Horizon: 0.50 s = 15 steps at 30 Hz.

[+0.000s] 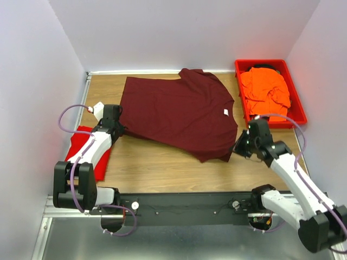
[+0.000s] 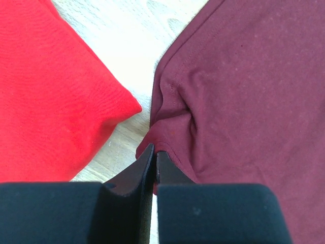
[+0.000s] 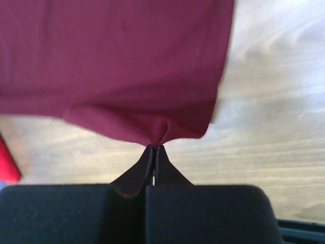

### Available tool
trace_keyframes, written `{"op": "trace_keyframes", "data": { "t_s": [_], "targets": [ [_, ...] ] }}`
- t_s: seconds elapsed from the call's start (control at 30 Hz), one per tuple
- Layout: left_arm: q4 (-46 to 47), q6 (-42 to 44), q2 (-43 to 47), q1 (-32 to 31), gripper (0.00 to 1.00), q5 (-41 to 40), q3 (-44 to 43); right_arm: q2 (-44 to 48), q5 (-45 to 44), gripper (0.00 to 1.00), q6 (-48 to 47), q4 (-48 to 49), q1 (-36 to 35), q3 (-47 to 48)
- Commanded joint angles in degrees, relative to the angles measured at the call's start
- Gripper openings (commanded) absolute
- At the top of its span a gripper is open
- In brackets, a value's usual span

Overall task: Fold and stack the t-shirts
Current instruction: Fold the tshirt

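Observation:
The dark maroon t-shirt (image 1: 179, 111) lies spread across the middle of the wooden table. My left gripper (image 1: 120, 130) is shut on its left edge, where the cloth (image 2: 244, 91) bunches at the closed tips (image 2: 154, 153). My right gripper (image 1: 238, 145) is shut on its right edge, where the cloth (image 3: 117, 71) puckers at the tips (image 3: 154, 148) and hangs lifted off the table. The bright red t-shirt (image 1: 81, 149) lies folded at the left under my left arm and shows in the left wrist view (image 2: 45, 91). The bright orange t-shirt (image 1: 265, 89) lies crumpled in the bin.
The rigid red plastic bin (image 1: 297, 105) stands at the back right of the table. White walls close in the table on three sides. Bare wood (image 1: 157, 170) shows between the maroon shirt and the arms' base rail.

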<state>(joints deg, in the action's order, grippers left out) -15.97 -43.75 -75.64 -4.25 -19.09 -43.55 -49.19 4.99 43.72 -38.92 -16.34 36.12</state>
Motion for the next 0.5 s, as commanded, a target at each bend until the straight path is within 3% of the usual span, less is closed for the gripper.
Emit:
{"op": "trace_keyframes", "data": {
  "t_s": [0.0,0.17,0.27,0.47],
  "targets": [
    [0.15,-0.37,-1.09,-0.58,0.11,-3.23,-1.01,-7.05,-12.51,0.00,-3.72,1.55,-0.19,11.32],
    [-1.61,-1.43,-6.79,-2.60,0.11,-6.04,-7.59,-18.20,-21.42,0.00,-6.89,5.60,-0.01,25.39],
    [-3.80,-1.69,-13.11,-2.78,0.11,-6.57,-11.97,-27.77,-20.82,0.00,-8.39,8.75,0.34,30.83],
    [-6.70,-0.29,-19.80,-2.78,0.11,-9.20,-20.06,-37.55,-20.29,0.00,-9.80,12.37,0.60,37.96]
  ]
}}
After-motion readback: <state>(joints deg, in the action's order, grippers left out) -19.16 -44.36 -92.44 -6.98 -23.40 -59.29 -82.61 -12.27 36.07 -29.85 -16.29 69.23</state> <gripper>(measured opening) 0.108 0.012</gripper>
